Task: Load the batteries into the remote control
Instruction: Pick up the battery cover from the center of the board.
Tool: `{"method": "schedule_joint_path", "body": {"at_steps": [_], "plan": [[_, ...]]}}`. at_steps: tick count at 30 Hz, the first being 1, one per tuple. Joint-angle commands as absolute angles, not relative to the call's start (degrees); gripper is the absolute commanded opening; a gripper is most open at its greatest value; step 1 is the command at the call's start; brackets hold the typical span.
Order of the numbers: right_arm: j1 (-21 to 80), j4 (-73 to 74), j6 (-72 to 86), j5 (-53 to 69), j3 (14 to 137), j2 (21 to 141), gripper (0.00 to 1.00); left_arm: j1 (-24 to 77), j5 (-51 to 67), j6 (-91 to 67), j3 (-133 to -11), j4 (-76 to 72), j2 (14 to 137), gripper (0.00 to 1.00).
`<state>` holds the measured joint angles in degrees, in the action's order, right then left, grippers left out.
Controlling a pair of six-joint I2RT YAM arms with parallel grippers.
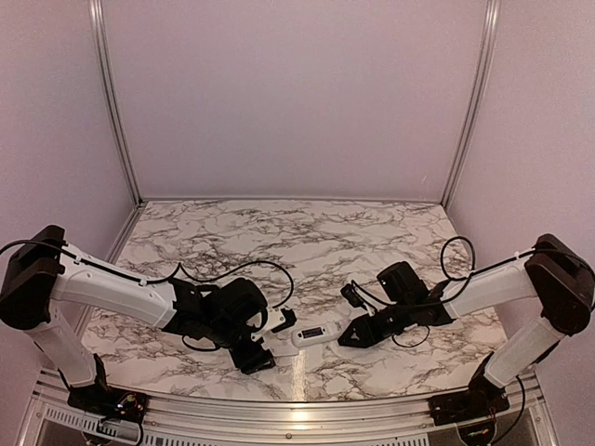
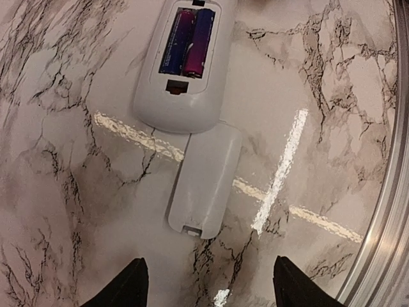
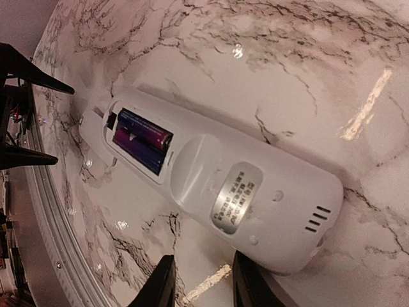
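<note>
Seeing both batteries (image 2: 186, 43) seated side by side in the open bay of the remote control (image 2: 182, 105), face down on the marble table (image 2: 307, 77) between the arms. Looks loaded; probably leaves only the cover (image 2: 206, 179), loose just beside the remote's end. Finds the left gripper (image 2: 211, 265) spread wide above that cover, the right gripper (image 3: 201, 275) narrowly parted, empty, low by the remote's opposite end.

Smooth white plastic remote control (image 3: 281, 192) and cover (image 2: 204, 182), glossy batteries (image 2: 187, 42), shiny marble-look table (image 2: 77, 192), metal edge rail (image 2: 383, 211).
</note>
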<state>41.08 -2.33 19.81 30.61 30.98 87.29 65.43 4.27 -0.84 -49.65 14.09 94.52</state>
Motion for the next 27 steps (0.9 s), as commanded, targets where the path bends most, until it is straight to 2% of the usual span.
{"method": "schedule_joint_path", "body": {"at_steps": [1,10,15,27], "plan": [[40.28,-0.26,18.17,29.23,32.86,86.94,0.29,66.53,0.92,-0.26,-51.16,15.12,96.58,0.69],[39.81,-0.26,18.36,30.54,33.29,85.36,0.29,67.08,-2.11,5.21,-52.65,13.63,99.93,0.65],[39.81,-0.26,18.48,31.47,33.72,82.99,0.3,66.68,3.31,8.0,-54.29,13.16,103.04,0.61],[38.03,1.37,17.41,32.03,33.66,79.93,0.31,66.36,7.27,12.0,-58.93,19.45,108.83,0.34]]}}
